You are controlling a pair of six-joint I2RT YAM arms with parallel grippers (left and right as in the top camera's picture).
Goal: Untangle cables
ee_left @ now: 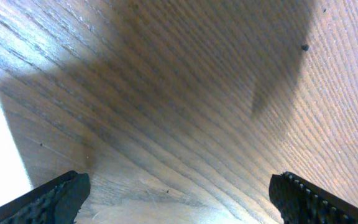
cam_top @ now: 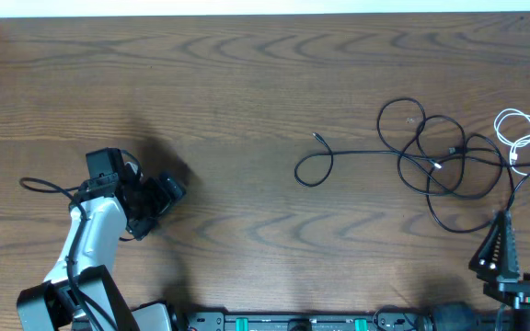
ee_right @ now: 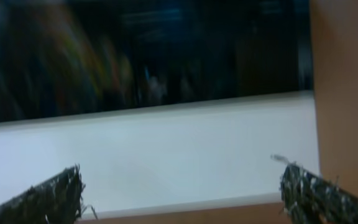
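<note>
Well over to the right of the wooden table lie the cables, seen from above. The black cables form a loose tangle of overlapping loops. One black strand runs out of the tangle to the left, curls into a small loop and ends in a small plug near the middle of the table. A white cable sits coiled at the tangle's far right edge and appears to cross a black loop there.

The right gripper is near the table's front edge, just below the tangle, with its fingers spread wide and holding nothing. Its wrist view is blurred.

The left gripper is far off at the front left, well apart from the cables. Its fingers are also spread wide, over bare wood and around nothing.
</note>
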